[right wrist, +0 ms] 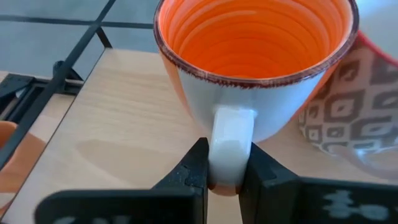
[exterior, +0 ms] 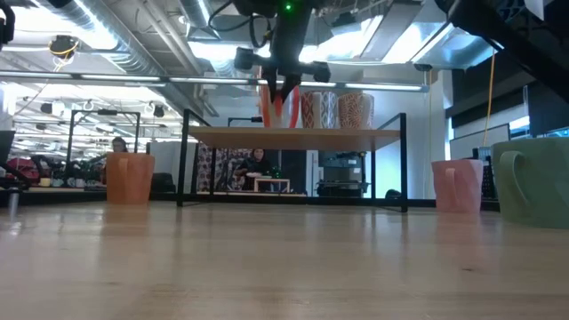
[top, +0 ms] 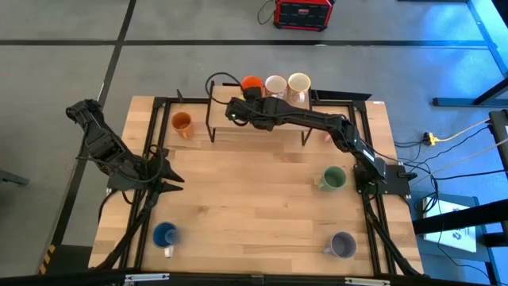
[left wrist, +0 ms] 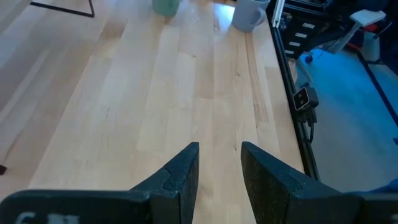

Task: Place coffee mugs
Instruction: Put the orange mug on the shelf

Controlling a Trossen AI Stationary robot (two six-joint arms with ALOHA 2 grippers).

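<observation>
The red-orange mug (right wrist: 255,68) sat on the raised shelf (top: 262,125) at the far side of the table, and my right gripper (right wrist: 225,180) was clenched on its white handle. My two dark fingers (right wrist: 193,168) pressed the handle from both sides. The mug stood upright with its open top up, orange inside and pale outside. A patterned mug (right wrist: 348,106) stood just beside it, touching or almost touching; I could not tell which.

From above, my right gripper (top: 238,109) reached over the shelf to the red-orange mug (top: 252,83). Two cream mugs (top: 287,83) stood next to it in a row on the shelf. From table height, the red-orange mug (exterior: 277,108) showed on the shelf (exterior: 302,133) under my gripper.

My left gripper (left wrist: 219,171) waited over the left side of the table (top: 254,206). Its fingers were apart and held nothing.

The other mugs stood on the table top. The amber orange mug (top: 182,123) was near the far left corner, beside the shelf. The green mug (top: 332,179) was on the right side. The blue mug (top: 165,235) was near the front left, and the lavender mug (top: 342,245) was near the front right. The pink mug (exterior: 458,185) stood by the right end of the shelf.
</observation>
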